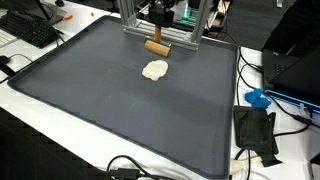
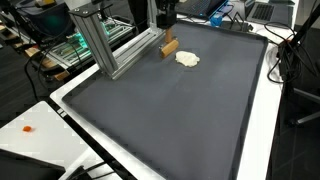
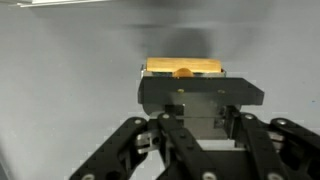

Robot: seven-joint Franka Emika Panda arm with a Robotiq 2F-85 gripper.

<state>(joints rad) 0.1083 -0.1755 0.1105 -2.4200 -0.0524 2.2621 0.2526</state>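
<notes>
In both exterior views my gripper [image 1: 157,30] [image 2: 167,32] hangs over the far end of a dark grey mat [image 1: 110,110] [image 2: 170,110]. Its jaws are shut on the dark upper part of a small wooden roller, whose wooden end reaches down to the mat. In the wrist view the gripper [image 3: 203,115] clamps a black block, and the tool's wooden piece [image 3: 185,68] shows just beyond it. A cream-coloured lump [image 1: 154,70] [image 2: 187,59] lies on the mat a short way from the tool, not touching it.
An aluminium frame [image 1: 193,28] [image 2: 110,45] stands at the mat's far edge, close to the gripper. Beside the mat lie a keyboard [image 1: 30,30], a black device [image 1: 255,130], a blue item [image 1: 258,98] and cables. A small orange object [image 2: 28,128] sits on the white table.
</notes>
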